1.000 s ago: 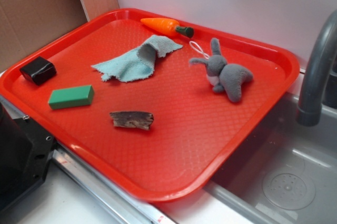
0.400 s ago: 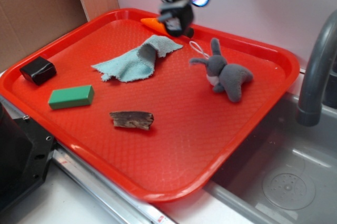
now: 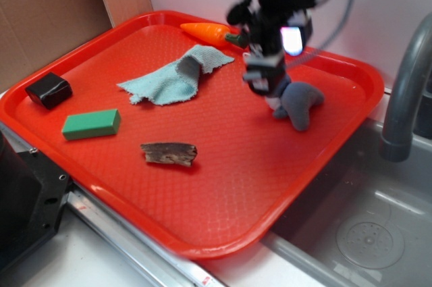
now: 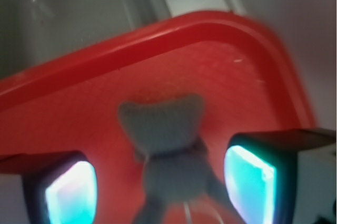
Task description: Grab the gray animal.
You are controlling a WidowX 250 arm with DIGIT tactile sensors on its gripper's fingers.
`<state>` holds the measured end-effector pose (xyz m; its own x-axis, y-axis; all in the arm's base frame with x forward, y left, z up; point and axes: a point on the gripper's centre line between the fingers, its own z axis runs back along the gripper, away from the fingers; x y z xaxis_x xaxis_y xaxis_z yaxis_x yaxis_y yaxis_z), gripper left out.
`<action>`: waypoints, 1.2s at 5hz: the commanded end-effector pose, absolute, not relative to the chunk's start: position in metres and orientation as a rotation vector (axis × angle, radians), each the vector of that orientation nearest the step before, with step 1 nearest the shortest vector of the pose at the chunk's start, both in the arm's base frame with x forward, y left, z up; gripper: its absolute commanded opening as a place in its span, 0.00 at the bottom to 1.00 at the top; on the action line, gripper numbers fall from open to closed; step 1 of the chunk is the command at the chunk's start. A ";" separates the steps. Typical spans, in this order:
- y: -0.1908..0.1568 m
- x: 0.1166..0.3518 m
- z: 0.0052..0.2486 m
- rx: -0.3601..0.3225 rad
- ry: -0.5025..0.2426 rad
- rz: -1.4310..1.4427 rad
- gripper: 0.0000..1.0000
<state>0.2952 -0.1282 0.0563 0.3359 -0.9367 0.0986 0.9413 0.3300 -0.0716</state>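
The gray plush bunny [image 3: 299,103] lies on the red tray [image 3: 236,172] near its far right side. My gripper [image 3: 263,83] hangs just above the bunny's head and hides it in the exterior view. In the wrist view the bunny [image 4: 166,150] lies between my two lit fingertips [image 4: 71,192], which stand wide apart on either side of it. The gripper [image 4: 160,187] is open and holds nothing. The bunny's thin white loop string shows faintly at the bottom of the wrist view.
On the tray lie a light blue cloth [image 3: 172,77], an orange toy carrot [image 3: 210,32], a green block [image 3: 91,124], a black block [image 3: 48,90] and a brown piece [image 3: 169,153]. A sink [image 3: 364,226] with a gray faucet [image 3: 405,84] is at the right.
My gripper has moved from the far left of the tray, past the carrot, rightward and down to just above the bunny. The bunny and the other objects have not moved.
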 end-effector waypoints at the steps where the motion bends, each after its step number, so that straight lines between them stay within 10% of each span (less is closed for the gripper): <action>1: -0.149 0.292 0.029 -0.073 -0.009 -1.297 1.00; 2: -0.147 0.290 0.021 -0.075 0.001 -1.314 0.00; 3: -0.140 0.291 0.019 -0.053 0.000 -1.305 0.00; 6: -0.081 0.288 0.115 -0.098 -0.095 -0.658 0.00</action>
